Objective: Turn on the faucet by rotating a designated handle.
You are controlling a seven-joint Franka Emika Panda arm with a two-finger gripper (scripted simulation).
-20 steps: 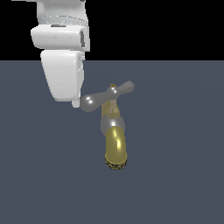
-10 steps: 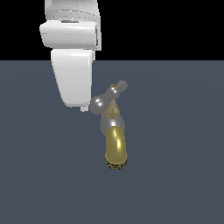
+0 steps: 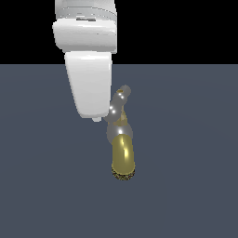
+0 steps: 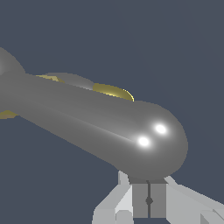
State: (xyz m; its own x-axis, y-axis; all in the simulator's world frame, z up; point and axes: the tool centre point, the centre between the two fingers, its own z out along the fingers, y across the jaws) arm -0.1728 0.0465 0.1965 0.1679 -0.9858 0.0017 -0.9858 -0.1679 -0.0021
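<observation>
The faucet stands on the dark floor, its brass-yellow spout curving toward the camera in the exterior view. The silver handle on top looks foreshortened, with one bulbous end close to my gripper. My white gripper hangs on the exterior view's left of the handle, its tip at that end. In the wrist view the handle fills the frame right in front of my gripper, whose fingers meet with nothing between them. A sliver of brass faucet shows behind the bar.
The faucet rests on a flat dark grey-blue floor. Nothing else shows on it. Beyond the floor's far edge the background is black.
My gripper has moved toward the exterior view's right. The handle has swung round with it, from lying broadside to pointing nearly away from the camera.
</observation>
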